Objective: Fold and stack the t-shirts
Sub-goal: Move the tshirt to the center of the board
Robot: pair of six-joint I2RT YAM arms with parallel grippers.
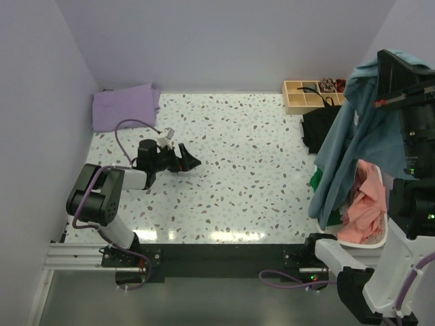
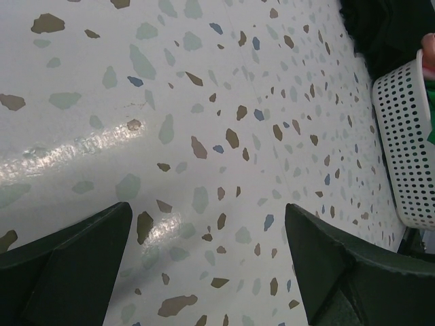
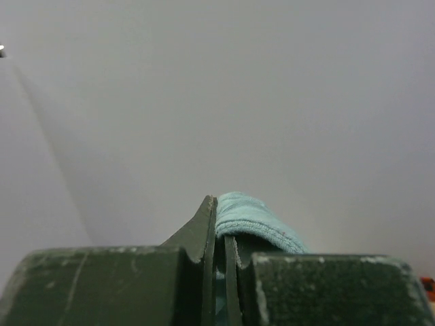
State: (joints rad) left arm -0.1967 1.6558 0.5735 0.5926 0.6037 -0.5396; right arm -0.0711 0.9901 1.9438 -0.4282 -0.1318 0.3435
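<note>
My right gripper [image 1: 384,64] is raised high at the right and is shut on the slate-blue t-shirt [image 1: 343,136], which hangs down from it over the basket. In the right wrist view the jaws [image 3: 221,224] pinch a fold of that blue cloth [image 3: 255,217] against a plain wall. A folded lavender-purple t-shirt [image 1: 126,106] lies at the table's far left corner. A salmon-pink t-shirt sits in the white basket [image 1: 377,241]. My left gripper [image 1: 192,160] is open and empty low over the speckled table; its fingers [image 2: 75,265] frame bare tabletop.
A wooden compartment tray [image 1: 311,95] with small items stands at the back right. A black cloth [image 1: 319,129] lies in front of it. The perforated white basket also shows in the left wrist view [image 2: 408,149]. Green cloth [image 1: 318,180] shows in the basket.
</note>
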